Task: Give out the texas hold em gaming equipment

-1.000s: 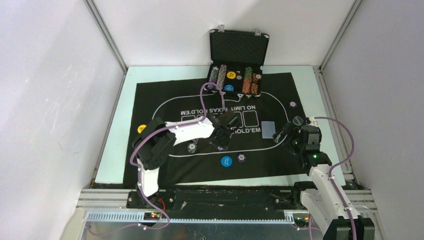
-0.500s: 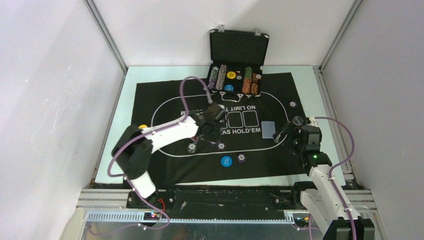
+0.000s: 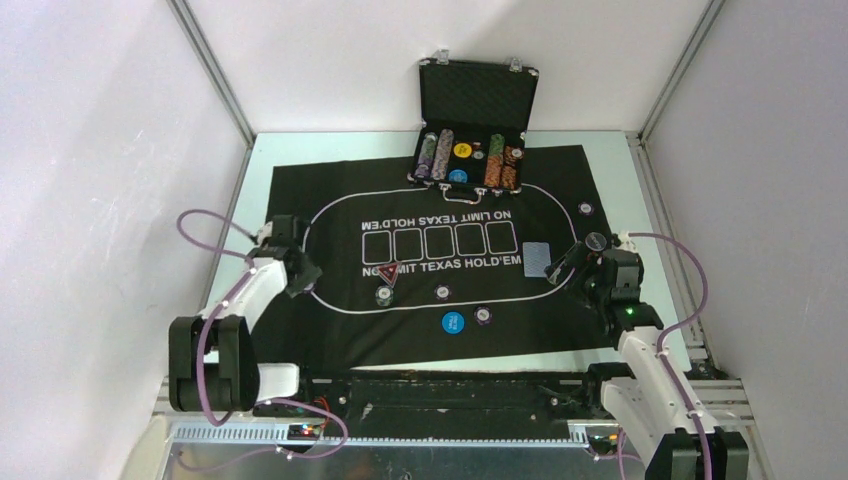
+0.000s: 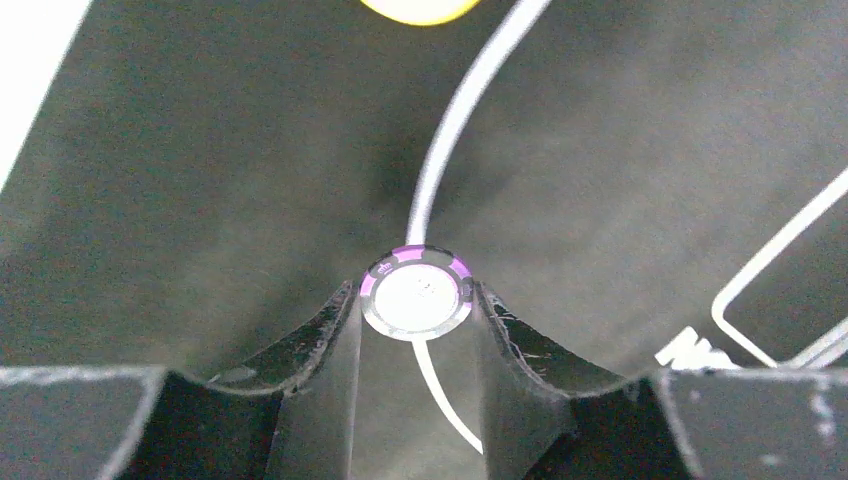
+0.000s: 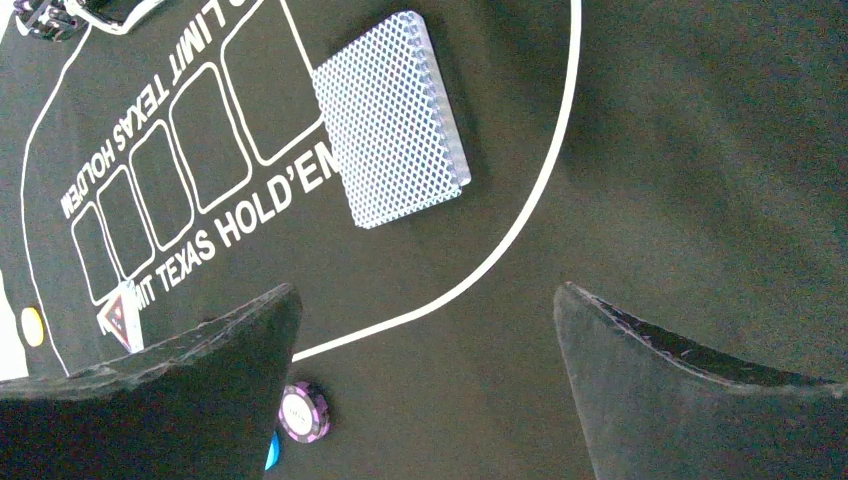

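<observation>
Left wrist view is showing the left claw [image 4: 415, 302] partly closed and pinching a purple-edged chip [image 4: 416, 290] with a white middle, one finger pressing on each side of it. It's sitting low over the black felt mat [image 4: 200, 180], right on the white printed line, with the rim of a yellow button [image 4: 420, 8] peeking in at the top. From the top view that claw is hanging at the left end of the mat.

The right claw [image 5: 425, 300] is gaping wide with nothing between its fingers (just bare felt under it). It's hovering near the right end of the mat, just beside the blue-backed deck of cards [image 5: 392, 118], which is lying flat next to the row of printed boxes.

On the near side of the mat a blue button [image 3: 453, 322] and a few loose chips [image 3: 483, 315] are lying spread out. More chips are stacked in the open black case [image 3: 478, 95] at the far edge of the bench [image 3: 612, 170].
</observation>
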Robot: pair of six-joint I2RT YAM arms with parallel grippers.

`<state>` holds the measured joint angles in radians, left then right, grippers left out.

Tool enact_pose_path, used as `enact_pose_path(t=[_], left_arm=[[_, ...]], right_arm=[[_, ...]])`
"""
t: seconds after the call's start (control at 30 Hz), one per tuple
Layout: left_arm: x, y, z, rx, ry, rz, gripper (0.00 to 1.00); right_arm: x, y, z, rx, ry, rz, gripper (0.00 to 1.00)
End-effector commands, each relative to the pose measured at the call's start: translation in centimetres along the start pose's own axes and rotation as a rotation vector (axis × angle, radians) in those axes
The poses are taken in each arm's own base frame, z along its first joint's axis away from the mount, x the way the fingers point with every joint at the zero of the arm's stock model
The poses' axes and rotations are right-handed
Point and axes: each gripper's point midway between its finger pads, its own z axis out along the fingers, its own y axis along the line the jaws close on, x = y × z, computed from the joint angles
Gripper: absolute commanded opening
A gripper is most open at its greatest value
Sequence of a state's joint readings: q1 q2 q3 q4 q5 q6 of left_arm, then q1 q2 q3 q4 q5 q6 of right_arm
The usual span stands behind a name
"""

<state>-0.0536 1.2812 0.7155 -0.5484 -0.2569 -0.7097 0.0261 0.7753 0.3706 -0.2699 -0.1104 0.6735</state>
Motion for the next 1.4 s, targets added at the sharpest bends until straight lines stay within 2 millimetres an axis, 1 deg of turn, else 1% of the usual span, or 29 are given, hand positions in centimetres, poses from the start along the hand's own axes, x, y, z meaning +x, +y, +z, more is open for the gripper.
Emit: enact_pose_path(t=[0.0,0.03,0.1,0.13,0.17,0.23,0.37,0.5,0.57,0.6,0.77,0.8,0.83,0.87,0.9,0.93,0.97,1.0,1.03,1.07,1.1,1.13,1.17,1.2,1.23,1.27,1.3,1.33,1.37], left_arm=[[-4.3,1.4,1.4,-0.014,-0.117,-0.161,0.00],[-5.4,1.8,1.6,-0.028,-0.134,-0.181,0.00],[-6.0,2.7,2.7,-0.094,-0.124,-0.183,0.00],[-6.2,3.2,2.9,-0.123,-0.119,-0.179,0.00],[-6.9,3.9,3.2,-0.170,-0.132,-0.178,0.00],[-7.4,4.8,3.7,-0.229,-0.140,-0.162,0.00],[-7.6,5.5,4.3,-0.273,-0.111,-0.147,0.00],[-7.2,5.9,4.4,-0.291,-0.089,-0.144,0.09],[-6.9,5.9,4.3,-0.284,-0.080,-0.140,0.18],[-6.8,5.9,4.3,-0.279,-0.073,-0.138,0.25],[-6.5,5.5,3.6,-0.252,-0.071,-0.153,0.43],[-6.3,5.2,3.4,-0.235,-0.067,-0.163,0.53],[-6.6,4.7,2.9,-0.207,-0.083,-0.172,0.58],[-6.8,3.8,2.2,-0.166,-0.106,-0.180,0.69],[-7.0,3.4,1.7,-0.150,-0.125,-0.182,0.83],[-7.5,2.0,0.6,-0.108,-0.158,-0.170,0.91],[-7.7,1.7,-0.1,-0.105,-0.179,-0.157,0.98],[-8.0,-0.4,-1.6,-0.050,-0.212,-0.125,0.99],[-7.9,-1.3,-2.4,-0.033,-0.216,-0.101,0.99],[-8.1,-3.6,-4.0,0.032,-0.240,-0.063,0.99],[-8.0,-5.0,-4.9,0.066,-0.251,-0.035,1.00],[-7.6,-7.7,-6.6,0.139,-0.270,0.039,1.00],[-7.4,-9.2,-7.4,0.180,-0.281,0.080,1.00],[-6.5,-11.8,-8.8,0.245,-0.288,0.171,1.00],[-5.6,-13.6,-9.4,0.305,-0.272,0.249,1.00],[-4.4,-16.0,-10.4,0.363,-0.251,0.319,1.00],[-3.0,-17.2,-10.8,0.408,-0.210,0.388,1.00],[-1.2,-19.3,-11.3,0.448,-0.180,0.455,1.00],[1.3,-20.5,-11.9,0.492,-0.137,0.540,1.00]], right_arm=[[-0.4,0.5,0.4,-0.030,-0.011,-0.016,1.00],[-0.4,0.7,0.4,-0.039,-0.006,-0.021,0.99],[-0.3,0.6,0.4,-0.041,0.000,-0.024,1.00],[-0.3,0.7,0.4,-0.042,0.001,-0.025,1.00],[-0.3,0.7,0.4,-0.044,0.002,-0.027,1.00],[-0.3,0.7,0.4,-0.046,0.001,-0.025,1.00],[-0.3,0.5,0.5,-0.035,0.000,-0.020,1.00],[-0.3,0.5,0.4,-0.035,-0.002,-0.012,1.00],[-0.4,0.5,0.4,-0.036,-0.003,-0.012,1.00],[-0.3,0.6,0.3,-0.038,-0.003,-0.011,1.00],[-0.3,0.6,0.2,-0.040,-0.005,-0.010,1.00],[-0.3,0.5,0.2,-0.037,-0.006,-0.008,1.00],[-0.3,0.5,0.2,-0.038,-0.010,-0.007,1.00],[-0.3,0.5,0.2,-0.040,-0.010,-0.005,1.00],[-0.4,0.6,0.1,-0.044,-0.015,-0.006,1.00],[-0.4,0.6,0.1,-0.045,-0.018,-0.006,1.00],[-0.5,0.6,-0.1,-0.046,-0.025,-0.005,1.00],[-0.6,0.6,-0.1,-0.044,-0.028,-0.004,0.99],[-0.6,0.6,-0.2,-0.046,-0.032,-0.004,1.00],[-0.7,0.7,-0.3,-0.049,-0.037,-0.003,1.00],[-0.7,0.7,-0.3,-0.048,-0.037,-0.003,1.00],[-0.8,0.7,-0.3,-0.050,-0.041,-0.004,1.00],[-0.8,0.7,-0.3,-0.048,-0.041,-0.002,1.00],[-0.8,0.7,-0.4,-0.048,-0.042,-0.001,1.00],[-0.7,0.7,-0.4,-0.050,-0.039,-0.002,1.00],[-0.7,0.7,-0.4,-0.053,-0.037,-0.002,1.00],[-0.6,0.8,-0.4,-0.057,-0.035,-0.003,1.00],[-0.6,0.8,-0.3,-0.057,-0.035,-0.002,1.00],[-0.6,0.7,-0.3,-0.055,-0.035,-0.001,1.00]])
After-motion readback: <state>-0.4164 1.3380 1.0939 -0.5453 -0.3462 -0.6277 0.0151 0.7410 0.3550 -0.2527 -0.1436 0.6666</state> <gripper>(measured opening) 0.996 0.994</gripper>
